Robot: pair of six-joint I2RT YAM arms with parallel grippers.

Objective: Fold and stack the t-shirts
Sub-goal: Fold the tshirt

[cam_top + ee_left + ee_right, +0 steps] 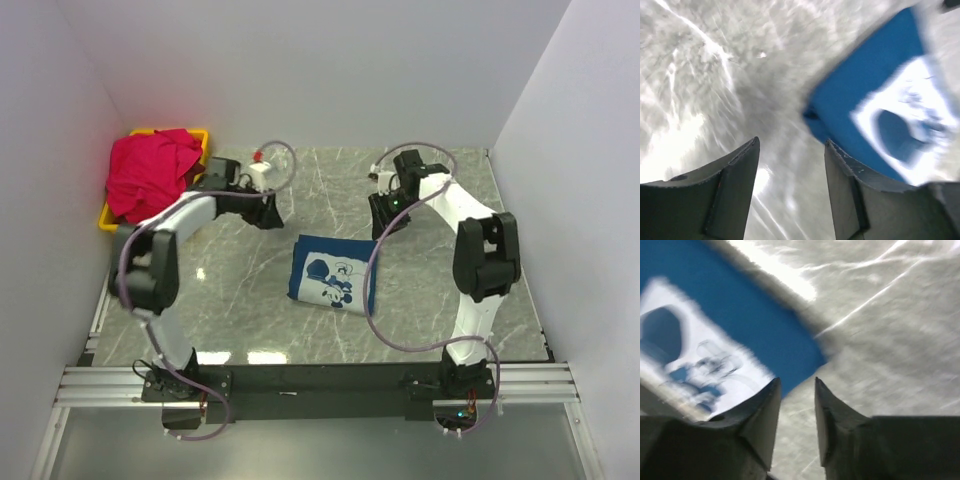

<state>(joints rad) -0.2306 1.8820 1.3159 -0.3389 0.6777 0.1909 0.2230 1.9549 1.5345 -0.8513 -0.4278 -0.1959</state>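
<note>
From above, a grey marbled table [240, 320] is seen, closed in by plain white walls [330, 70] at the far edge and at both sides. An aluminium rail [320, 378] is fixed along the near edge, and both arm bases are bolted to it. The navy t-shirt [333, 272] is laid folded into a rectangle near the middle of the table, its white printed patch turned up. The red-pink t-shirt [150, 175] is heaped, unfolded, in a yellow bin [105, 216] at the far left corner. The left gripper [268, 212] is held over the table just beyond the navy t-shirt's far left corner, and the right gripper [385, 222] just beyond its far right corner.

In the left wrist view, which is blurred, the left gripper [791, 145] is shown with its jaws spread and nothing between them. Bare marbled table [700, 75] lies below, with a corner of the navy t-shirt [865, 90] to the right.

In the right wrist view, also blurred, the right gripper [796, 382] is seen with its jaws slightly parted and nothing caught between them. They are poised above the table [890, 315], beside a corner of the navy t-shirt [740, 320].
</note>
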